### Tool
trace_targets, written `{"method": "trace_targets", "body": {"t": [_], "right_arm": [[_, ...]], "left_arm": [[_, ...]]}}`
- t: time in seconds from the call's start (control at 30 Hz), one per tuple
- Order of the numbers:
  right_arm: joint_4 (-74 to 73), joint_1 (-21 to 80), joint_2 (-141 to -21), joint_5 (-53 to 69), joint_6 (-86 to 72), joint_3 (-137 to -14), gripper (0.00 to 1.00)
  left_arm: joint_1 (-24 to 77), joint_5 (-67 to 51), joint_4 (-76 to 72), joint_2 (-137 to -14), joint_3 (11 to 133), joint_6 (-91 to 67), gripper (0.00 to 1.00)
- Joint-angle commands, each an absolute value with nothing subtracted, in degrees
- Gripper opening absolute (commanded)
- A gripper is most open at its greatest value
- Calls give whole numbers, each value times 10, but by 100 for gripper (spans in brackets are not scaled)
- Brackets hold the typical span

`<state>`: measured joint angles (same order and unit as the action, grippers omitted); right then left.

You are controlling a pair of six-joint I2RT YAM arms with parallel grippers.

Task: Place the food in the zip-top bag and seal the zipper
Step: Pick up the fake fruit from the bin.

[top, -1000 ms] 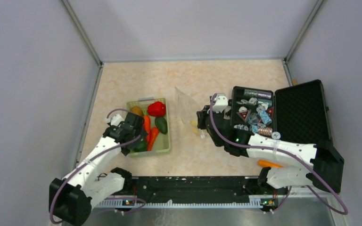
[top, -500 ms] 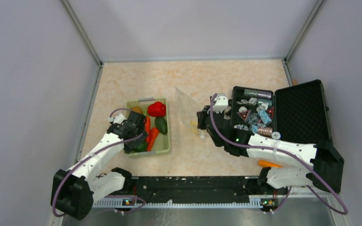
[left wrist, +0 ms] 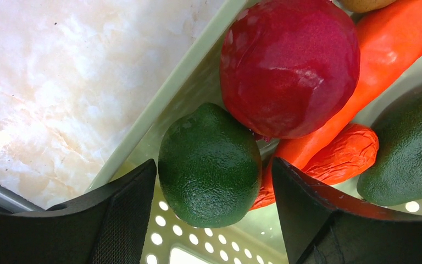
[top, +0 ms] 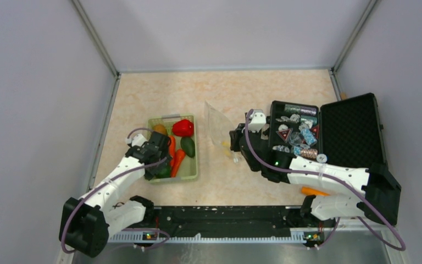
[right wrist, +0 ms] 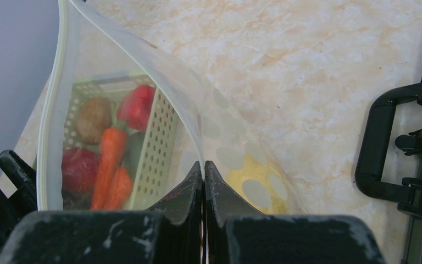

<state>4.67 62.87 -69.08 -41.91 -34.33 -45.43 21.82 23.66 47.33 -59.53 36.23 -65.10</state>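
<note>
Lime (left wrist: 203, 143) between my left gripper's (left wrist: 214, 170) spread fingers; bag (right wrist: 225, 143) pinched by its rim in my right gripper (right wrist: 204, 176).
The lime lies in the basket (left wrist: 165, 104), lower centre of the left wrist view, just below a red piece (left wrist: 291, 60) and a carrot (left wrist: 395, 44); my fingers flank it with a sliver of gap each side. In the right wrist view the zipper (right wrist: 55, 99) arches at left, and a yellow piece (right wrist: 253, 181) sits inside the bag.

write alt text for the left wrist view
The open left gripper straddles a dark green fruit in the pale green basket. A dark red piece, orange carrots and another green piece lie beside it.
</note>
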Motion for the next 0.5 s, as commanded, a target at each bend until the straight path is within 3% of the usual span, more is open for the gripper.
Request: {"method": "trace_targets", "body": {"t": [0.0, 0.37, 0.47], "right_arm": [[51, 632, -692, -418, -349, -477, 0], [50, 632, -697, -414, -346, -482, 0], [47, 632, -697, -415, -344, -483, 0]], "left_arm": [[217, 252, 453, -605, 356, -663, 76], [217, 209, 417, -603, 360, -619, 63], [217, 192, 404, -590, 359, -608, 49]]}}
